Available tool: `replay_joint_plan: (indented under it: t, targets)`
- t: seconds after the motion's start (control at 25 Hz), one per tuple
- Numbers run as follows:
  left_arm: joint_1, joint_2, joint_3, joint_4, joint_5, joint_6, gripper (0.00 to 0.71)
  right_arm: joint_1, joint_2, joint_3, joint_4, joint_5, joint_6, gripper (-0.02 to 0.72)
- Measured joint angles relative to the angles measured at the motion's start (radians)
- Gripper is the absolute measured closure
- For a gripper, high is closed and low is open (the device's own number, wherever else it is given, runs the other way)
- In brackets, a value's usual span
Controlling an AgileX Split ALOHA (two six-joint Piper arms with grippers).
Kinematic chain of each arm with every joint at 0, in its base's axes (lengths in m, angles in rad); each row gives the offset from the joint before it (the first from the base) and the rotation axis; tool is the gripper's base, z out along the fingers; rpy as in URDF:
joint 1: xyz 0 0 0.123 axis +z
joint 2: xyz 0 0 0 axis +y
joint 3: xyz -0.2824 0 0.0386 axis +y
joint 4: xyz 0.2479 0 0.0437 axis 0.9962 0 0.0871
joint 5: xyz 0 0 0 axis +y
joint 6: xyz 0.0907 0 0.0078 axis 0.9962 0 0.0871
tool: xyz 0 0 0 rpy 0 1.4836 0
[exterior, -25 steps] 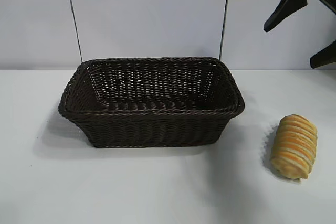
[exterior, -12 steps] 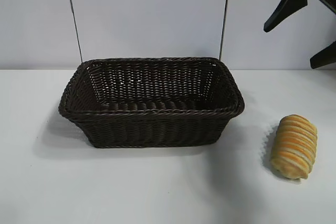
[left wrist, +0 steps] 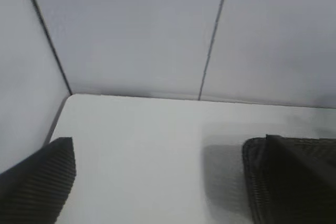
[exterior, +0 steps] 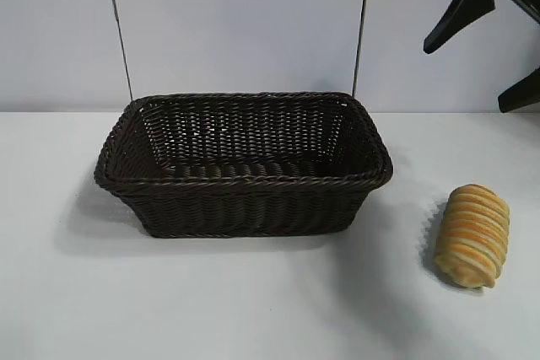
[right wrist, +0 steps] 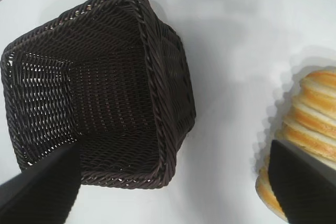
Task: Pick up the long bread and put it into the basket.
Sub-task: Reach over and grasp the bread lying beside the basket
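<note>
Long bread (exterior: 472, 235), golden-yellow ridged loaf, sits on white counter (exterior: 253, 301) right of dark brown woven wicker basket (exterior: 243, 163) | probably light, squishy, grab mid-length | right gripper (right wrist: 173, 182) nearby, fingers wide open, empty

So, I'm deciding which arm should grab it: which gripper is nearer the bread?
Right. The right gripper hangs open near the bread, which shows at the right edge of the wrist view. The left gripper looks at the basket's far end, with no bread in sight.
</note>
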Motion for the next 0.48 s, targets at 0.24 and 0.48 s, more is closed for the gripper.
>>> replay_joint_plan:
  t: [0.24, 0.48]
  targets:
    - [-0.03, -0.246, 0.309, -0.003, 0.006, -0.001, 0.016, 0.0, 0.0, 0.0, 0.0, 0.003, -0.004, 0.008]
    - [-0.031, -0.444, 0.62, -0.032, 0.007, -0.001, 0.016, 0.0, 0.0, 0.0, -0.004, 0.017, -0.009, 0.008]
